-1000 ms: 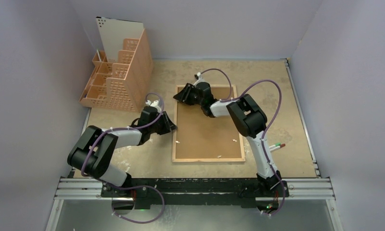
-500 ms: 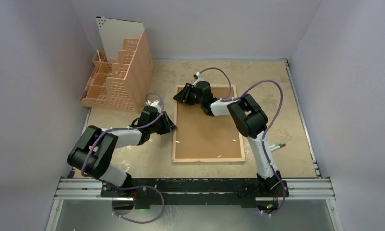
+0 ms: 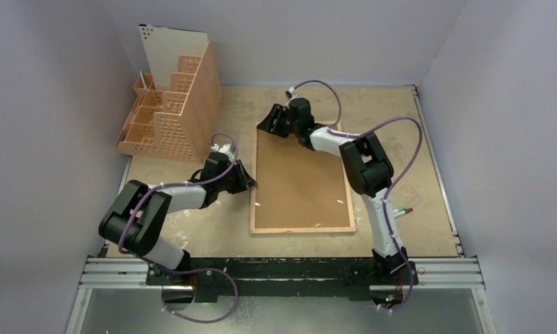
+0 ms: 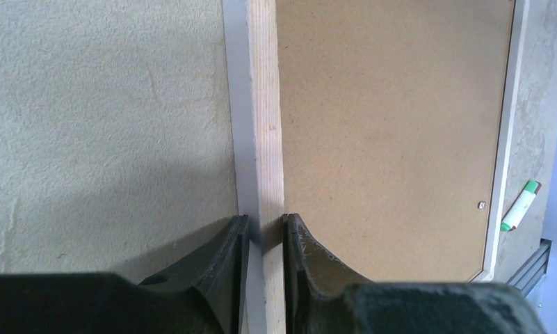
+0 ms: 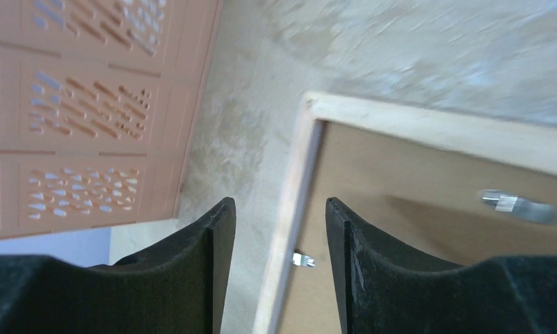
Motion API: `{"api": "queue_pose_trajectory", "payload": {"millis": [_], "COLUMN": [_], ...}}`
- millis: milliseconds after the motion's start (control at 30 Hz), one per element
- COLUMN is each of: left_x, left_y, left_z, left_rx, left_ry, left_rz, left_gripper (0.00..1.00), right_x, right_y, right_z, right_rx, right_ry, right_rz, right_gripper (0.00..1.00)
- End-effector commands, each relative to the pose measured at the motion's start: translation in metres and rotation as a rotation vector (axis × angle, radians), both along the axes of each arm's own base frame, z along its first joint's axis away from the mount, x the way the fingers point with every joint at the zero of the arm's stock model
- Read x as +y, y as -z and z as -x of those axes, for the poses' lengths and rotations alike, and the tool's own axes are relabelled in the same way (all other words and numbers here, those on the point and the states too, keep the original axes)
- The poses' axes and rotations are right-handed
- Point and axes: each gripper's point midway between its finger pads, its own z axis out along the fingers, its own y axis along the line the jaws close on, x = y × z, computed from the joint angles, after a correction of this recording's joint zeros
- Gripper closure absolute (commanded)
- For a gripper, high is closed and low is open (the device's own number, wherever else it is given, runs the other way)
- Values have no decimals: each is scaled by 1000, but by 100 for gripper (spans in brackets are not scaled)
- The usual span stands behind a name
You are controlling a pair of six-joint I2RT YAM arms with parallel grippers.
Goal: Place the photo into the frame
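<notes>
Your view: frame pale wood rim, white outer edge | backing sheet plain brown | organiser peach, slotted lattice | table mottled beige | marker white, green cap

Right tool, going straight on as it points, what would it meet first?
Probably the frame, its wood rim near the far left corner, straddled in view by the right tool; depth is unclear.

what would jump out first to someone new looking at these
The big frame lies back-up in the middle of the table, its brown backing showing. The left gripper is clamped on its left rim, while the right gripper hangs open over its far left corner. A peach organizer stands at the far left.
</notes>
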Motion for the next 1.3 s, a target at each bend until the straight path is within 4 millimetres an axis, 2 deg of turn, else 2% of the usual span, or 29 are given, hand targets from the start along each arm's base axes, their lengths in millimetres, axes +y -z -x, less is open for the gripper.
{"api": "queue_pose_trajectory", "payload": {"millis": [0, 133, 267, 400, 600, 867, 1267], "left_x": [23, 22, 21, 22, 23, 22, 23], "left_y": [35, 35, 40, 44, 46, 46, 47], "left_z": [16, 19, 23, 25, 28, 29, 30], "left_rx": [108, 109, 117, 127, 131, 132, 137], "left_ry": [-41, -32, -12, -1, 6, 4, 9], "left_rz": [-129, -124, -124, -130, -135, -129, -135], "left_gripper": [75, 72, 73, 79, 82, 82, 83], "right_x": [-53, -84, -93, -94, -91, -91, -91], "right_y": [-62, -53, -18, 5, 9, 31, 49], "right_z": [-29, -26, -17, -10, -10, -18, -29], "right_rx": [-89, -61, 58, 112, 85, 99, 120], "right_ry": [82, 140, 192, 206, 217, 240, 268], "right_rz": [24, 60, 98, 82, 33, 47, 58], "right_gripper": [46, 45, 44, 44, 48, 49, 53]}}
